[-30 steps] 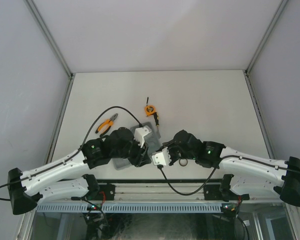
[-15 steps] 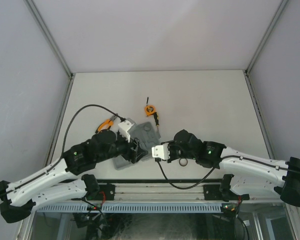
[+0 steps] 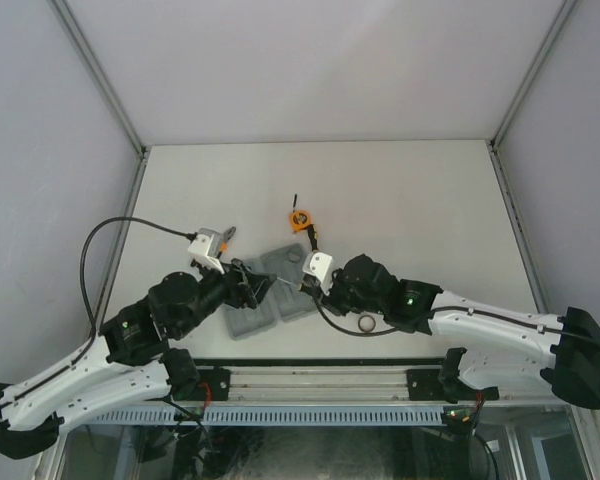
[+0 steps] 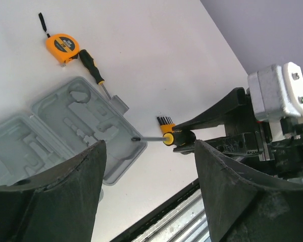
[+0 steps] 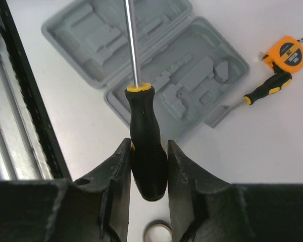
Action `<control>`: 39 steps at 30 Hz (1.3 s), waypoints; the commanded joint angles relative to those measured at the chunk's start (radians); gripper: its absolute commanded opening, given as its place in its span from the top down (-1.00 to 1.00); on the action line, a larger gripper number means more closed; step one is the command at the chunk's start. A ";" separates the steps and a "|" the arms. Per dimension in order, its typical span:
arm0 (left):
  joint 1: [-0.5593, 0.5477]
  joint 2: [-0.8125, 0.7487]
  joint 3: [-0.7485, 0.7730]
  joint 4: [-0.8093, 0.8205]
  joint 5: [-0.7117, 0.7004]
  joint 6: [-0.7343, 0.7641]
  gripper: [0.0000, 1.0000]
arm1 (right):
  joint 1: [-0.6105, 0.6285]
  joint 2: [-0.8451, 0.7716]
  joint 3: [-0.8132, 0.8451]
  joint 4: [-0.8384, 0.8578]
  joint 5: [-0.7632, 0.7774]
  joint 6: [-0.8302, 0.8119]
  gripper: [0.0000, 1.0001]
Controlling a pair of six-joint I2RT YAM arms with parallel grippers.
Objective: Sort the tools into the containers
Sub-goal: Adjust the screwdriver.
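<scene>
The grey tool case [image 3: 248, 322] lies open on the table near the front edge, its moulded recesses [image 5: 187, 75] facing up. My right gripper [image 5: 148, 151] is shut on the black handle of a black-and-orange screwdriver [image 5: 144, 126], whose steel shaft points out over the case. In the left wrist view that screwdriver [image 4: 166, 137] has its tip at the case's [image 4: 65, 131] corner. My left gripper [image 4: 149, 146] is open and holds nothing; it hangs at the case's left [image 3: 248, 285]. A second screwdriver [image 5: 265, 91] and the orange tape measure [image 5: 288, 52] lie beyond the case.
A small dark ring [image 3: 366, 323] lies on the table under my right arm, also seen below the held handle [image 5: 157, 229]. The bit set [image 4: 165, 121] lies beside the case. The pliers are mostly hidden under my left wrist. The metal rail runs along the near edge [image 3: 320, 385].
My left gripper has opened and drawn back to the left, away from the right gripper. The right gripper, still gripping the screwdriver, has moved up towards the case.
</scene>
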 commanded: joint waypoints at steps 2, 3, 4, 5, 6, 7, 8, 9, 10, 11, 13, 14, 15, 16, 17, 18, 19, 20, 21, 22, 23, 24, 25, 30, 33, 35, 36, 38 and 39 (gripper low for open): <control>-0.003 -0.013 -0.031 0.067 -0.063 -0.078 -0.49 | 0.008 0.003 0.007 0.156 0.048 0.291 1.00; -0.003 -0.013 -0.034 0.071 -0.065 -0.086 -0.49 | 0.013 0.003 0.006 0.168 0.054 0.320 1.00; -0.003 -0.014 -0.036 0.077 -0.065 -0.090 -0.49 | 0.020 0.004 0.007 0.180 0.056 0.348 1.00; -0.004 -0.014 -0.038 0.086 -0.063 -0.090 -0.50 | 0.025 0.006 0.008 0.190 0.042 0.376 1.00; -0.003 -0.014 -0.040 0.093 -0.060 -0.103 -0.50 | 0.027 0.009 0.012 0.195 0.022 0.398 1.00; -0.002 -0.013 -0.041 0.104 -0.053 -0.118 -0.50 | 0.035 0.013 0.021 0.196 0.014 0.416 1.00; -0.003 -0.012 -0.042 0.115 -0.047 -0.122 -0.50 | 0.043 0.016 0.028 0.198 0.016 0.429 1.00; -0.003 -0.011 -0.041 0.125 -0.042 -0.125 -0.50 | 0.051 0.016 0.035 0.203 0.021 0.439 1.00; -0.002 -0.009 -0.043 0.134 -0.041 -0.130 -0.50 | 0.059 0.014 0.039 0.213 0.026 0.451 1.00; -0.002 -0.008 -0.045 0.145 -0.039 -0.135 -0.49 | 0.066 0.012 0.039 0.229 0.024 0.460 1.00; -0.003 0.000 -0.044 0.166 -0.032 -0.138 -0.44 | 0.079 0.008 0.040 0.258 0.016 0.472 1.00; -0.004 0.004 -0.044 0.176 -0.028 -0.140 -0.40 | 0.085 0.005 0.039 0.274 0.015 0.475 1.00; -0.004 0.010 -0.042 0.186 -0.024 -0.140 -0.36 | 0.092 0.002 0.039 0.283 0.018 0.479 1.00; -0.002 0.018 -0.040 0.190 -0.019 -0.141 -0.33 | 0.096 0.000 0.038 0.289 0.021 0.480 1.00; -0.003 0.024 -0.036 0.191 -0.017 -0.139 -0.30 | 0.099 -0.003 0.039 0.293 0.024 0.483 1.00; -0.003 0.032 -0.033 0.190 -0.015 -0.139 -0.27 | 0.102 -0.007 0.040 0.298 0.026 0.485 1.00; -0.003 0.037 -0.030 0.189 -0.013 -0.138 -0.23 | 0.104 -0.010 0.040 0.303 0.026 0.488 1.00; -0.003 0.040 -0.030 0.191 -0.010 -0.139 -0.20 | 0.105 -0.011 0.039 0.307 0.024 0.489 1.00; -0.003 0.043 -0.031 0.194 -0.008 -0.141 -0.15 | 0.107 -0.013 0.039 0.311 0.022 0.490 1.00; -0.003 0.043 -0.033 0.197 -0.005 -0.141 -0.07 | 0.108 -0.011 0.040 0.313 0.021 0.493 1.00; -0.002 0.044 -0.034 0.202 0.000 -0.141 0.00 | 0.109 -0.011 0.039 0.316 0.020 0.492 1.00; -0.004 0.043 -0.035 0.204 0.000 -0.141 0.06 | 0.110 -0.010 0.039 0.316 0.022 0.492 1.00; -0.003 0.043 -0.034 0.206 0.001 -0.142 0.14 | 0.110 -0.010 0.039 0.315 0.023 0.492 0.99; -0.003 0.036 -0.032 0.206 -0.004 -0.140 0.66 | 0.112 -0.007 0.039 0.299 0.042 0.491 0.93; -0.002 0.037 -0.031 0.204 -0.007 -0.140 0.97 | 0.112 -0.011 0.038 0.284 0.049 0.482 0.84; -0.003 0.040 -0.029 0.201 -0.008 -0.140 1.00 | 0.112 -0.014 0.040 0.278 0.055 0.476 0.72; -0.003 0.041 -0.028 0.199 -0.009 -0.139 1.00 | 0.112 -0.017 0.039 0.276 0.058 0.474 0.66; -0.002 0.043 -0.027 0.198 -0.009 -0.137 1.00 | 0.112 -0.019 0.039 0.273 0.062 0.472 0.49; -0.004 0.043 -0.026 0.197 -0.011 -0.137 1.00 | 0.112 -0.020 0.040 0.274 0.063 0.470 0.42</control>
